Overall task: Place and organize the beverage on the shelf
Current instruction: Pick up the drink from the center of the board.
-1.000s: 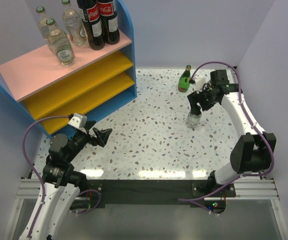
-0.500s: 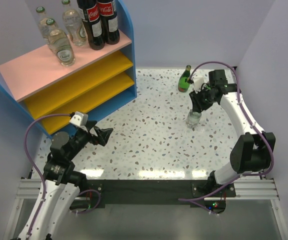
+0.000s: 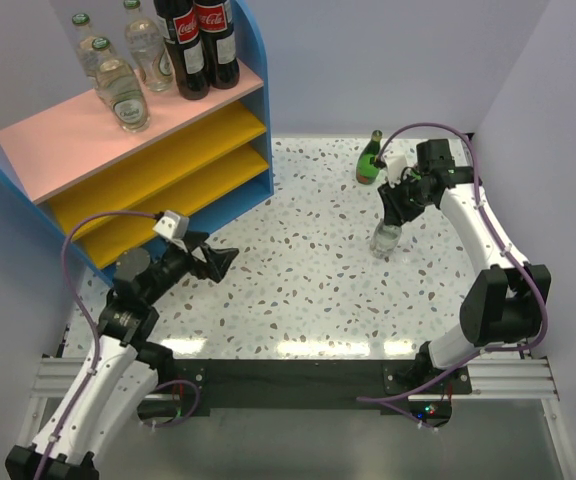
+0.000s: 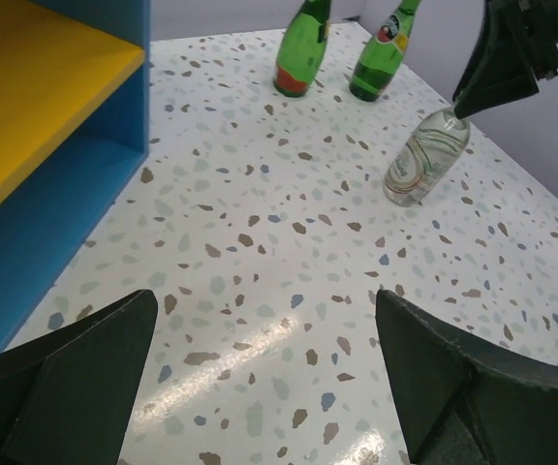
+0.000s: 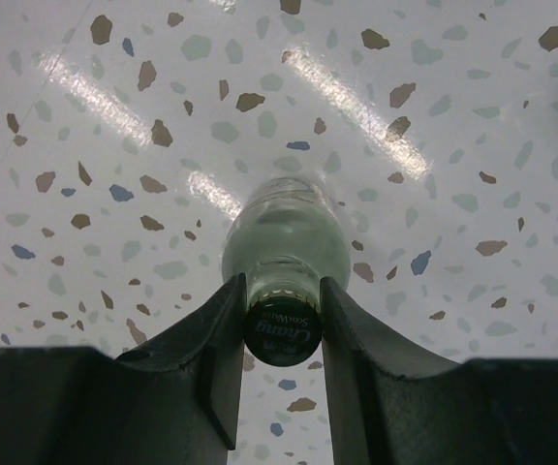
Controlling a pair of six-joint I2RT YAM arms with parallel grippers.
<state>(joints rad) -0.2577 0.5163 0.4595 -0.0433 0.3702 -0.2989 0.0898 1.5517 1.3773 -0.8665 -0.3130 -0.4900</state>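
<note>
A clear bottle point(image 3: 386, 238) with a dark green cap point(image 5: 281, 329) stands upright on the speckled table. My right gripper point(image 3: 400, 205) is shut on its neck just under the cap, and in the right wrist view the right gripper point(image 5: 281, 291) has both fingers pressed against the neck. Two green glass bottles point(image 4: 301, 48) point(image 4: 381, 58) stand behind it near the back wall. The shelf point(image 3: 118, 140) at the back left carries two cola bottles point(image 3: 196, 45) and several clear ones point(image 3: 118, 80) on its pink top. My left gripper point(image 3: 218, 262) hovers open and holds nothing, over bare table in front of the shelf.
The shelf's blue side panel point(image 4: 95, 174) and yellow board point(image 4: 27, 97) sit close on the left of the left gripper point(image 4: 264, 310). Walls close in the table at the back and right. One green bottle point(image 3: 370, 160) stands just left of the right arm.
My right gripper has closed on the clear bottle's neck. The left arm has reached forward and right, away from the shelf's front corner, jaws still open.
</note>
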